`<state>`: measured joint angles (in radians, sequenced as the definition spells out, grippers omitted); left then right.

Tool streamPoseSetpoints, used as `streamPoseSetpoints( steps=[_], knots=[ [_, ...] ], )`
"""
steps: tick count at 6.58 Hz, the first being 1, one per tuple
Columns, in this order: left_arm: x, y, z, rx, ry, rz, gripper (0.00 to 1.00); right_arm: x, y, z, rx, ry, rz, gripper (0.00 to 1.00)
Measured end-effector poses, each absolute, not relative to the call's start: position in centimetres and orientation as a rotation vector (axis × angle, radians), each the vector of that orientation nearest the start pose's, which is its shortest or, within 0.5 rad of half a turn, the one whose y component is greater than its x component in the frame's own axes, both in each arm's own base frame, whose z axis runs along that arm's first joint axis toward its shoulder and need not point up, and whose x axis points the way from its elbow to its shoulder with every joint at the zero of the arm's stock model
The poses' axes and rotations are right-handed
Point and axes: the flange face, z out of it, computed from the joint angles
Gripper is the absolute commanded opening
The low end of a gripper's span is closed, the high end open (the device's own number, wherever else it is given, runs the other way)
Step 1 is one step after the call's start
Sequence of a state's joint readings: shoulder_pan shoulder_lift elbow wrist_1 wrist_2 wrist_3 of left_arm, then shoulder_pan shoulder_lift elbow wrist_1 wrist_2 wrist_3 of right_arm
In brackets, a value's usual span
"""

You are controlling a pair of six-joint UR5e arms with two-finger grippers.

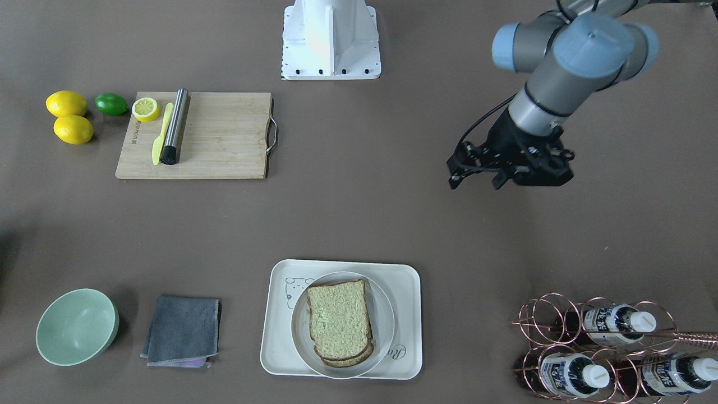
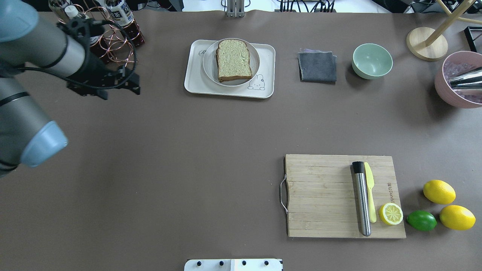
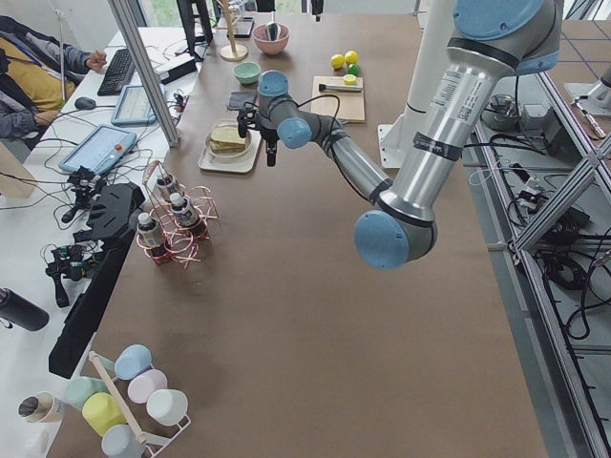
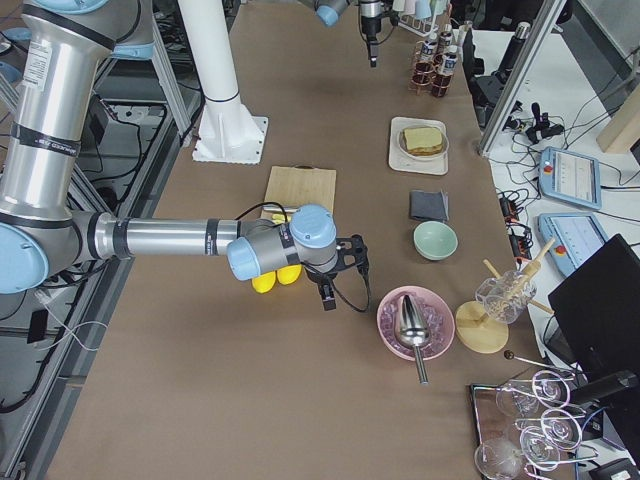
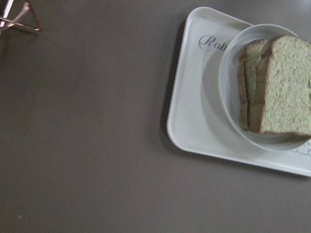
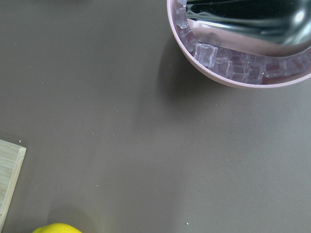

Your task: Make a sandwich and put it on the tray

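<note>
The sandwich (image 1: 339, 320) is two tan bread slices stacked in a round white dish (image 1: 384, 322), which sits on the cream tray (image 1: 280, 348). It also shows in the overhead view (image 2: 233, 59) and the left wrist view (image 5: 284, 87). The egg is hidden between the slices. My left gripper (image 1: 474, 182) is open and empty. It hovers over bare table beside the tray, on the bottle-rack side (image 2: 119, 93). My right gripper (image 4: 340, 285) shows in the exterior right view, near the lemons and the pink bowl. It is open.
A wooden cutting board (image 2: 327, 195) holds a steel muddler, a yellow knife and a lemon half. Two lemons (image 2: 438, 192) and a lime lie beside it. A grey cloth (image 2: 317, 66), green bowl (image 2: 372, 60), pink ice bowl (image 2: 457, 90) and copper bottle rack (image 2: 116, 41) line the far side.
</note>
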<state>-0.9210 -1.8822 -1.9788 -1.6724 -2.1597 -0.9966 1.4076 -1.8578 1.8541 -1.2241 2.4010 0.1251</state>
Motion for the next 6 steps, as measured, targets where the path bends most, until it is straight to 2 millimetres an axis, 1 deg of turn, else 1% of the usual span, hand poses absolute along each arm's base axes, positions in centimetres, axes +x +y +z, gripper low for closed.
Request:
streamPoseSetpoints(
  steps=[1,2,3,4,5,6],
  knots=[
    [21.2,-45.9,32.4,0.18,0.89,0.0,0.97,-0.1,-39.4,60.2,0.208,-0.842,-0.173,0.99],
    [15.0,-44.2,36.2,0.237,0.816,0.082,0.97,0.3,-39.5,60.4,0.216,-0.821,-0.164,0.99],
    [8.0,-42.9,40.9,0.284,0.734,0.167,0.97,0.9,-39.4,60.5,0.222,-0.804,-0.151,0.99],
    [2.3,-41.6,45.6,0.296,0.691,0.237,0.97,1.7,-39.3,60.8,0.227,-0.796,-0.137,0.99],
    [-2.4,-40.4,50.3,0.295,0.697,0.282,0.97,2.8,-38.9,61.6,0.235,-0.789,-0.137,0.99],
    [-5.5,-39.0,54.7,0.29,0.73,0.292,0.97,4.1,-38.3,63.0,0.238,-0.783,-0.143,0.99]
  ],
)
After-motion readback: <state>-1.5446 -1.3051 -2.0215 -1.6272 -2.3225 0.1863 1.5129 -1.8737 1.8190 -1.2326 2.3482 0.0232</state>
